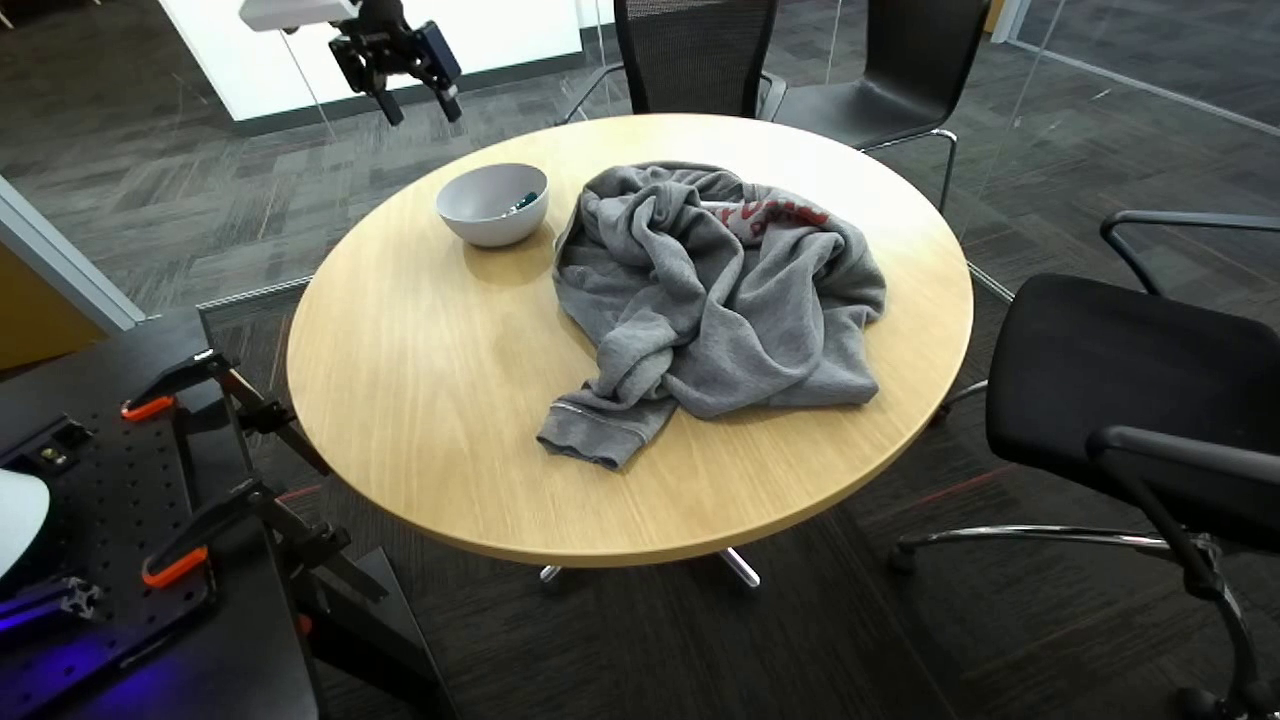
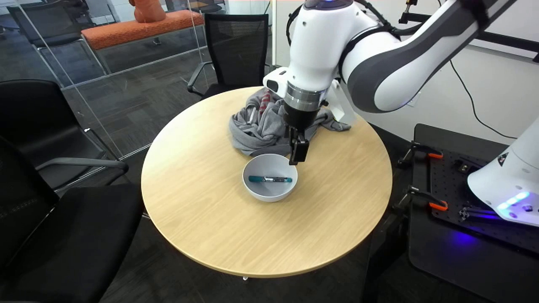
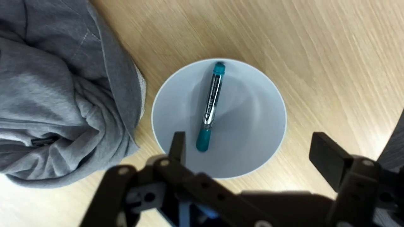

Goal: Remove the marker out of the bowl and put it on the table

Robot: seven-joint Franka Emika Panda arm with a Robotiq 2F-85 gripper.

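Wrist view is showing the gripper (image 3: 248, 143) with its fingers (image 3: 178, 148) standing wide apart, so it's gripping nothing. Ahead of the fingertips and lower down, the marker (image 3: 212, 104) is lying inside the bowl (image 3: 262, 126), longer teal end pointing back at the gripper, shorter end sitting close to the far wall. I'm betting it'll be handling light, stiff and hard to break, but that smooth round barrel is probably asking to roll or slip if the grip's landing off-centre. I'd be going for mid-barrel, one finger each side, and watching that neither is catching the bowl's wall.

Hard-to-see stuff: one finger is covering a bit of the bowl's rim. The gripper is hanging well above the table (image 3: 331, 63). In an exterior view the fingers (image 2: 299, 151) are lining up, so the gap isn't showing. In an exterior view the bowl's near wall (image 1: 495, 233) is hiding part of the marker. Left of the gripper in the wrist view, the sweatshirt (image 3: 79, 94) is getting cut off, and a dark patch (image 3: 44, 141) in its folds is looking too blurry to name.
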